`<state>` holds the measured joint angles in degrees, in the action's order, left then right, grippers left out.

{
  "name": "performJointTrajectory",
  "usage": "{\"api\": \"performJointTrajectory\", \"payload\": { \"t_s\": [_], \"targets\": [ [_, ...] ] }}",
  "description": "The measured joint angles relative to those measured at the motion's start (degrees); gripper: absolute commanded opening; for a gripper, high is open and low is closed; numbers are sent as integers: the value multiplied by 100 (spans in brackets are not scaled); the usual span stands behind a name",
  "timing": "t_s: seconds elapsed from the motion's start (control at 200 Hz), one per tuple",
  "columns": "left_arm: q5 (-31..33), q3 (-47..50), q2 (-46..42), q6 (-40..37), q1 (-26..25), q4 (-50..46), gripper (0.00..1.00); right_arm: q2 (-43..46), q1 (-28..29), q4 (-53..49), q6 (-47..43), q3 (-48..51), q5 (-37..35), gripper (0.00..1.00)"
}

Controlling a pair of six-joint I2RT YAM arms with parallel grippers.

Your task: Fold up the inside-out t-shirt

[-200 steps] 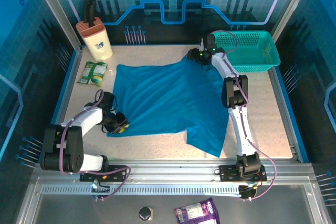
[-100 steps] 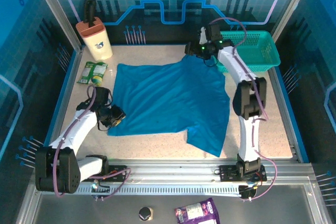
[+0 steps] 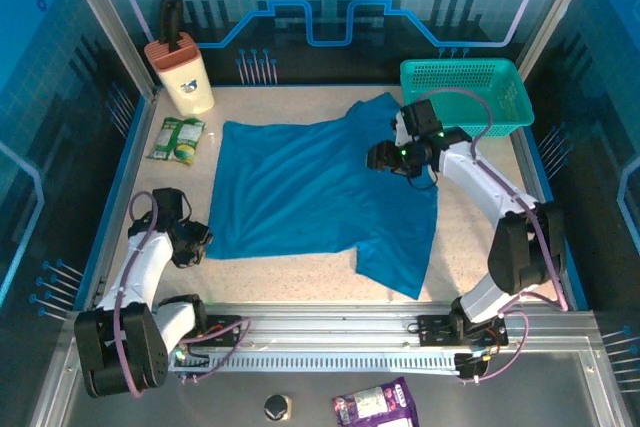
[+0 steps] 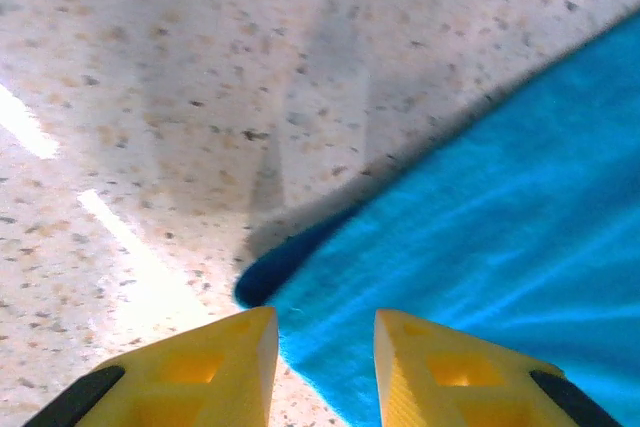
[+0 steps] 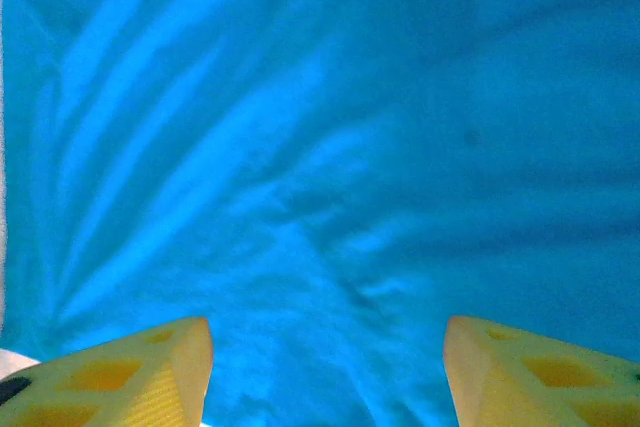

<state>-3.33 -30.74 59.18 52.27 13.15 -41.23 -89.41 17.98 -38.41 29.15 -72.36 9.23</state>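
The inside-out t-shirt [image 3: 320, 197] lies spread on the table, plain blue and wrinkled, with one sleeve toward the back right and a flap hanging toward the front. My left gripper [image 3: 200, 240] sits low on the table just left of the shirt's near-left corner. In the left wrist view its yellow fingers [image 4: 230, 367] stand apart, left gripper [image 4: 325, 322] open, and the shirt's corner [image 4: 500, 227] lies flat on the table ahead of them. My right gripper [image 3: 372, 157] hovers over the shirt's back-right part, right gripper [image 5: 327, 332] wide open above the cloth [image 5: 320, 147], holding nothing.
A teal mesh basket [image 3: 470, 92] stands at the back right, close behind the right arm. A beige holder with black handles [image 3: 182, 72] and a green packet [image 3: 177, 139] sit at the back left. A purple packet [image 3: 378, 405] lies on the front ledge. Speckled table [image 3: 430, 241] shows right of the shirt.
My left gripper has drawn back leftward off the shirt's near-left corner, its jaws wider. The right arm has swung from the back corner by the basket toward the front, over the shirt.
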Motion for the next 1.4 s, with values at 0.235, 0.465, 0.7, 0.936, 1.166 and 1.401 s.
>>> {"api": "performJointTrajectory", "payload": {
  "t_s": [0.235,0.465,0.7,0.936,1.166,1.401],
  "targets": [
    [74,116,205,31,15,-9,34,815,72,-234,87,645,-195,64],
    [-9,293,623,24,22,133,32,903,72,-275,149,750,-326,64],
    [11,216,763,-9,26,76,25,881,184,-382,175,756,-376,64],
    [42,35,1056,-144,31,-96,16,1034,529,-621,446,1163,-557,64],
    [59,-107,1213,-308,57,-262,4,1672,1043,-1069,997,2044,-632,65],
    [59,-146,1241,-450,57,-291,0,2422,1132,-1554,1746,3014,-848,65]
  ]
}}
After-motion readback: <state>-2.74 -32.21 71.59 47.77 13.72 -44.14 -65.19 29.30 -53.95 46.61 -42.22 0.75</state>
